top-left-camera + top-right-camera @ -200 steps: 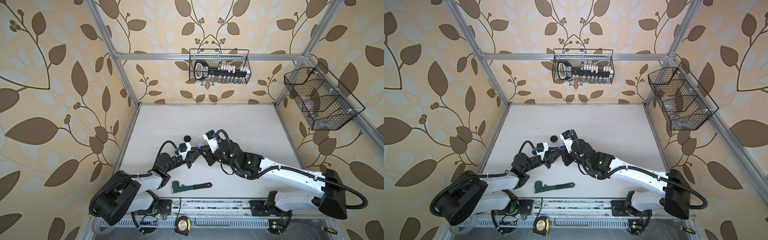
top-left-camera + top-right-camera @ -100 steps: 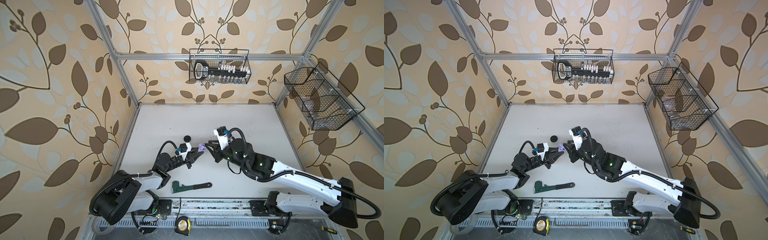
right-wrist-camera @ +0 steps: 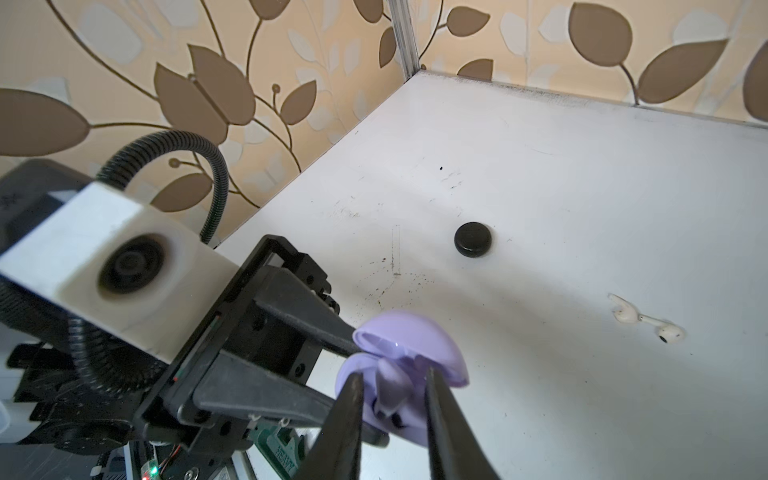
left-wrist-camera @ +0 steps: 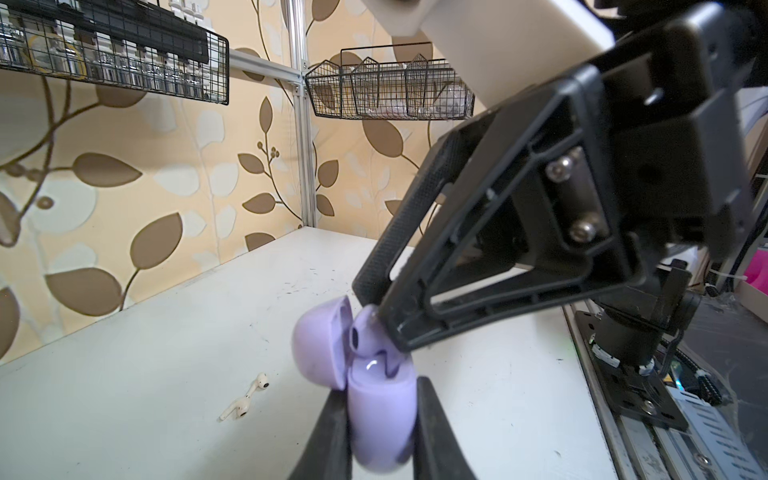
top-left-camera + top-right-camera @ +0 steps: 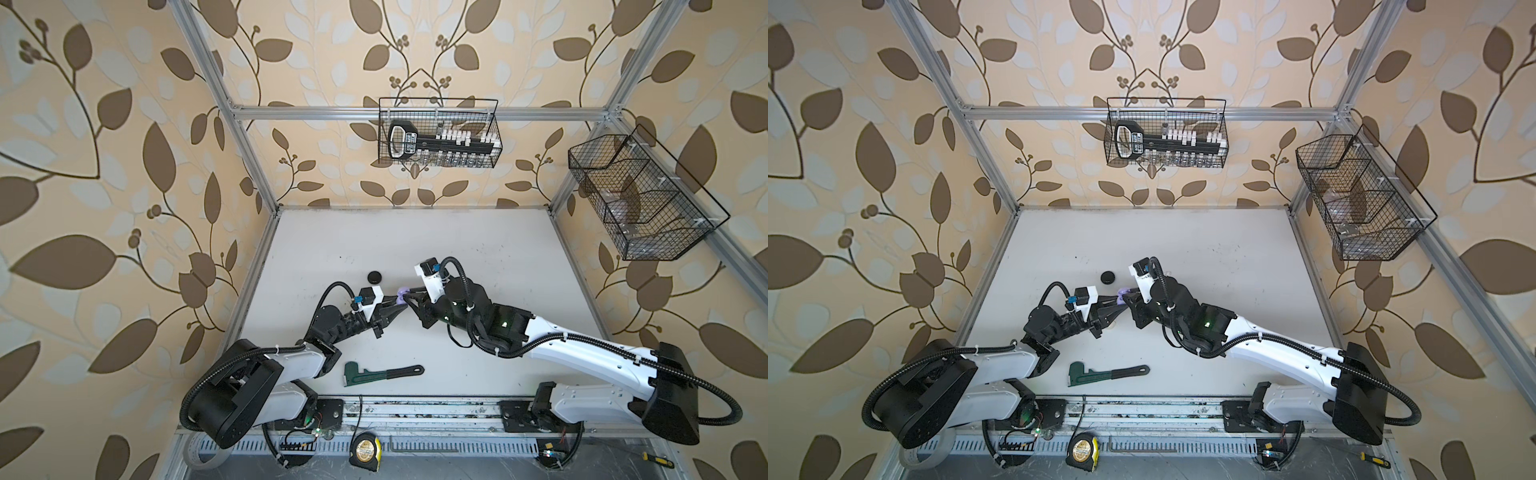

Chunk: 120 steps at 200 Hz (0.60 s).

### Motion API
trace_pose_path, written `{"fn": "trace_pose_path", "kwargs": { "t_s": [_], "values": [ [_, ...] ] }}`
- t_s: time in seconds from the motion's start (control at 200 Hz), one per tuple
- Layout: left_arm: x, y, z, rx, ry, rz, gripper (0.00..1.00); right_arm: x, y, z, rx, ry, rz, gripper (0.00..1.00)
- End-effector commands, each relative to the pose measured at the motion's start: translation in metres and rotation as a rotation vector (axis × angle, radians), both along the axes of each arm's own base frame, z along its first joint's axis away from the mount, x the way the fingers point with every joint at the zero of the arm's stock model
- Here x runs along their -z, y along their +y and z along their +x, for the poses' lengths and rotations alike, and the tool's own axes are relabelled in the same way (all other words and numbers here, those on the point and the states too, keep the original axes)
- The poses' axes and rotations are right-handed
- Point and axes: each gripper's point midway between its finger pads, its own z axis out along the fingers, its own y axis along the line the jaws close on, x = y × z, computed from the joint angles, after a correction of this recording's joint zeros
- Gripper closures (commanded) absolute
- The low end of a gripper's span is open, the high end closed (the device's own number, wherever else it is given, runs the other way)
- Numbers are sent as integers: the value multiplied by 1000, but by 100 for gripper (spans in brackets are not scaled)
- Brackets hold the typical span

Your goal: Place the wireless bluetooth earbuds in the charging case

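My left gripper [image 4: 380, 399] is shut on the lilac charging case [image 4: 382, 415], held well above the table with its lid [image 4: 320, 345] open. The right gripper [image 3: 390, 374] meets it from the other side, its fingertips part open round a lilac earbud [image 3: 388, 378] whose stem sits in the case mouth. The earbud's head [image 4: 363, 332] still sticks out. In both top views the two grippers [image 5: 395, 307] [image 5: 409, 297] touch tips at the case [image 5: 400, 296] [image 5: 1121, 296]. Two white earbuds [image 4: 245, 399] [image 3: 644, 322] lie on the table beside it.
A black round puck [image 5: 376, 276] [image 3: 473, 240] lies just behind the grippers. A green pipe wrench [image 5: 382, 372] lies near the front edge, and a tape measure [image 5: 364, 446] sits below the rail. Wire baskets hang on the back wall [image 5: 438, 133] and the right wall [image 5: 642, 195].
The right arm drew back to the right half a second ago and has come back to the case. The left gripper has held the case still.
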Motion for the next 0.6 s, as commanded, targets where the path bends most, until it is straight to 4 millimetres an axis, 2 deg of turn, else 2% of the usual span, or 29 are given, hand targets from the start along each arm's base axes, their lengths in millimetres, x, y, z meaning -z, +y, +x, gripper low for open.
{"fn": "trace_pose_path", "kwargs": {
  "t_s": [0.0,0.46,0.595],
  "values": [
    [-27,-3,-7,33,-114,-47,100,-6,10,-6,-43,3,14,74],
    [-27,-5,-8,48,-106,-47,100,-1,14,-7,-50,-11,-17,75],
    [-27,-5,-8,43,-107,-48,100,-17,4,-7,-25,-48,-13,71]
  ]
}}
